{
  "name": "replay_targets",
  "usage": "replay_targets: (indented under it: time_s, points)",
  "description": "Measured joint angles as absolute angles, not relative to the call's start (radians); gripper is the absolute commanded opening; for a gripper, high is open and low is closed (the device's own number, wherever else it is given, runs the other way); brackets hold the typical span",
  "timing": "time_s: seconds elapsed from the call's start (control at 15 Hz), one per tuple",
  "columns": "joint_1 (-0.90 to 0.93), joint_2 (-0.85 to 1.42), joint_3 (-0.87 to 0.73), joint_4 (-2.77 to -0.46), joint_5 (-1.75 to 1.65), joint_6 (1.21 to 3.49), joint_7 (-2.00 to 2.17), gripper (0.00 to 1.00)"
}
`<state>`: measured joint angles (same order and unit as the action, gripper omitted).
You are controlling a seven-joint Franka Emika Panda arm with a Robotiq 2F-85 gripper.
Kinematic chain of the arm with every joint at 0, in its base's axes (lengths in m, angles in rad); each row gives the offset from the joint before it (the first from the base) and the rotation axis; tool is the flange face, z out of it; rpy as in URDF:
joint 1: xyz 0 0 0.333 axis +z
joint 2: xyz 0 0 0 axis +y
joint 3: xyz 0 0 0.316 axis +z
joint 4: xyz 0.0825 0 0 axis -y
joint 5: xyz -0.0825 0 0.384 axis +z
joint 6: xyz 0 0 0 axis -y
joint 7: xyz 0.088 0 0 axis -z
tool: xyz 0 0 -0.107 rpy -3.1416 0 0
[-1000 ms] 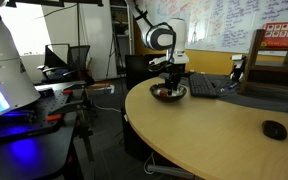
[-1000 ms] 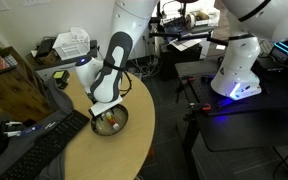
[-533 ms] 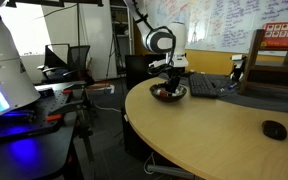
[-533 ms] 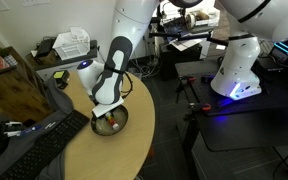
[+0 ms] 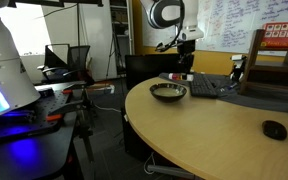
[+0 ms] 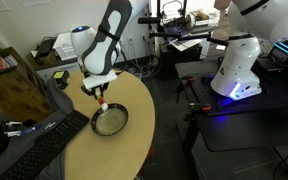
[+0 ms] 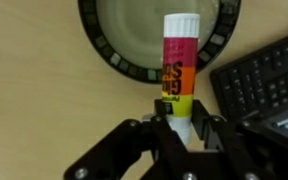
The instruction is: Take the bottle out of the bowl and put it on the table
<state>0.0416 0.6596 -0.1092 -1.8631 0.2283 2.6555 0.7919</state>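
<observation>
My gripper is shut on the bottle, a slim white stick with red, orange and yellow bands. It hangs in the air above the bowl. In both exterior views the dark-rimmed bowl sits empty on the tan table near its curved edge. The gripper is raised well above the bowl, and the bottle points down from it with its white end lowest. In an exterior view the gripper hangs above and a little behind the bowl.
A black keyboard lies right beside the bowl. A black mouse rests farther along the table. A dark desk with a blue glow and a white robot base stand off the table's edge.
The gripper was down in the bowl a second ago. It has closed on the bottle and risen up and to the side, lifting the bottle out and leaving the bowl empty.
</observation>
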Motion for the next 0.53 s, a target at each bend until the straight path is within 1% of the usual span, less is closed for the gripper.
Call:
replay_targets:
  time_s: [0.13,0.33,0.53]
  points:
    - [0.033,0.603,-0.17,-1.912,0.228,2.652,0.793,0.08]
    - [0.004,0.602,-0.248,-1.954,0.235,2.632,0.831,0.08]
    - [-0.051,0.652,-0.255,-1.958,0.283,2.619,0.837,0.08]
